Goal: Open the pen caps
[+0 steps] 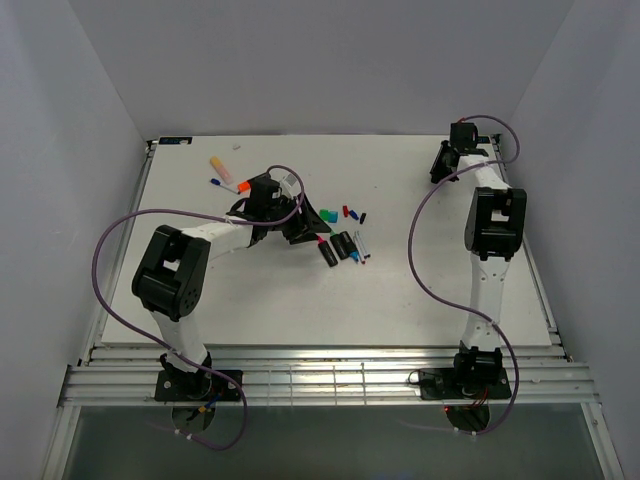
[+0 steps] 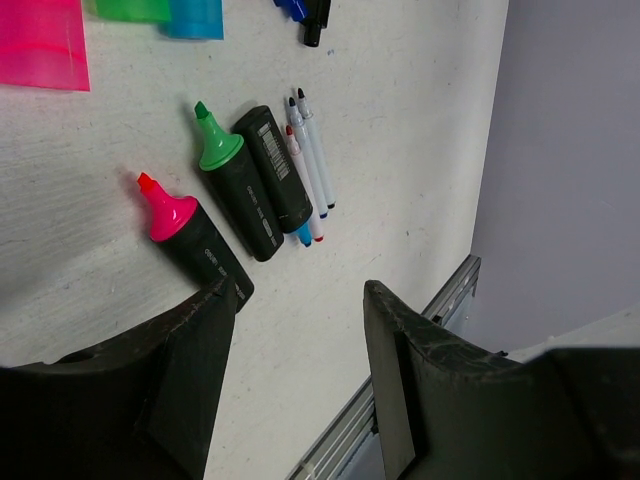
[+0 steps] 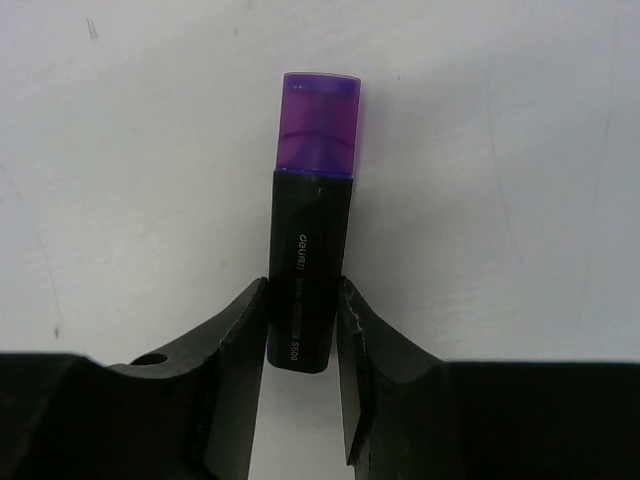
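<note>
A black-bodied pen [image 3: 308,260] with its purple pen cap [image 3: 320,125] still on lies on the white table. My right gripper [image 3: 302,287] is at the far right corner [image 1: 442,165], both fingers pressed against that pen's rear end. My left gripper [image 2: 300,290] hangs open and empty over mid-table [image 1: 300,228]. Ahead of it lie uncapped pens: a pink-tipped [image 2: 190,235], a green-tipped [image 2: 235,195] and a blue-tipped one [image 2: 272,168], plus thin pens [image 2: 312,165]. Loose pink [image 2: 40,45], green [image 2: 130,8] and blue caps [image 2: 195,15] lie beyond them.
An orange-ended pen [image 1: 240,185], a pale orange marker [image 1: 218,165] and a thin blue pen [image 1: 215,183] lie at the back left. Small red and blue caps [image 1: 350,212] sit beside the pen cluster [image 1: 342,246]. Grey walls enclose the table; a metal rail [image 1: 320,375] runs along the near edge.
</note>
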`<control>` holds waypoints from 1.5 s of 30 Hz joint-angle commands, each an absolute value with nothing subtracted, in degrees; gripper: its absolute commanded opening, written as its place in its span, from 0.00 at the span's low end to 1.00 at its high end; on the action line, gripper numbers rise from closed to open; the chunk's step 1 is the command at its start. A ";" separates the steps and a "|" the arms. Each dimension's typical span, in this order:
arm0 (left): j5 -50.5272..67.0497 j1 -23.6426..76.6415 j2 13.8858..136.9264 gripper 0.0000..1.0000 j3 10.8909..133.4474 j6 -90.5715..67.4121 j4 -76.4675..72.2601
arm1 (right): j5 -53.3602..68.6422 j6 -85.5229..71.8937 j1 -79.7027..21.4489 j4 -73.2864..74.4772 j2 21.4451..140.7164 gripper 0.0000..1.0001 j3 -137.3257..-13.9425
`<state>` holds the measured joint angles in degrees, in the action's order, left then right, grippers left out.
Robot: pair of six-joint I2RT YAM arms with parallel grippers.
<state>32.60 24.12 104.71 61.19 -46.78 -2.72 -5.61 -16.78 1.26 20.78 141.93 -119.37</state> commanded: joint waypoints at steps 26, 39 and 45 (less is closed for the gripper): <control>37.44 24.43 96.77 0.73 60.99 -52.47 -5.62 | 15.82 -18.19 -24.16 -1.50 79.37 0.08 -48.34; 36.21 25.58 98.26 0.72 61.87 -53.26 -5.63 | 20.12 -21.27 -33.22 -3.69 81.21 0.08 -48.52; 35.60 25.84 98.52 0.70 61.26 -53.26 -5.71 | 20.57 -22.41 -34.45 -4.75 81.04 0.08 -48.87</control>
